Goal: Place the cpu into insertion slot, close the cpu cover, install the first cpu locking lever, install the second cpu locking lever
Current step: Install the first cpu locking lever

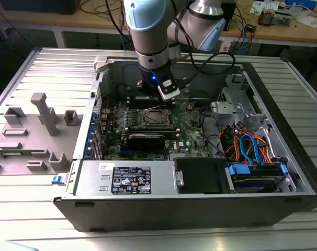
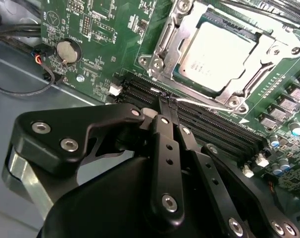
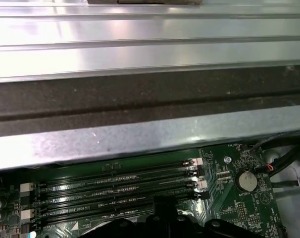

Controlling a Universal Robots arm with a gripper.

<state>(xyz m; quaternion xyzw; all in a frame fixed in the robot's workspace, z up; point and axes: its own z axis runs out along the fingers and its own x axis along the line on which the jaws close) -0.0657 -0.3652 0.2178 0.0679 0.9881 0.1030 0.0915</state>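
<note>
I have the computer case point(image 1: 190, 209) lying open on the bench point(image 1: 38, 225), with a grey fixture point(image 1: 43, 112) beside it toward the bench edge on the exterior view's left. The cpu point(image 2: 220, 54) sits flat in the insertion slot point(image 1: 157, 126) near the middle of the green board, metal top facing up. It is square, so I see no long axis. Its edges run parallel and square to the memory slots point(image 2: 209, 126). The cpu cover point(image 2: 269, 67) looks folded down around it, its window framing the metal top. A thin lever point(image 2: 209, 105) slants away from the cover's edge on the memory-slot side to my fingertips, and it is not latched.

My gripper point(image 2: 168, 103) is off the cpu, hovering low over the memory slots, which run lengthwise between the socket and the case wall point(image 3: 140, 139). Its fingers point(image 2: 165, 148) are pressed together at the tips and carry nothing. In both wrist views a coin cell point(image 3: 246, 181) shows on the board past the ends of the memory slots.
</note>
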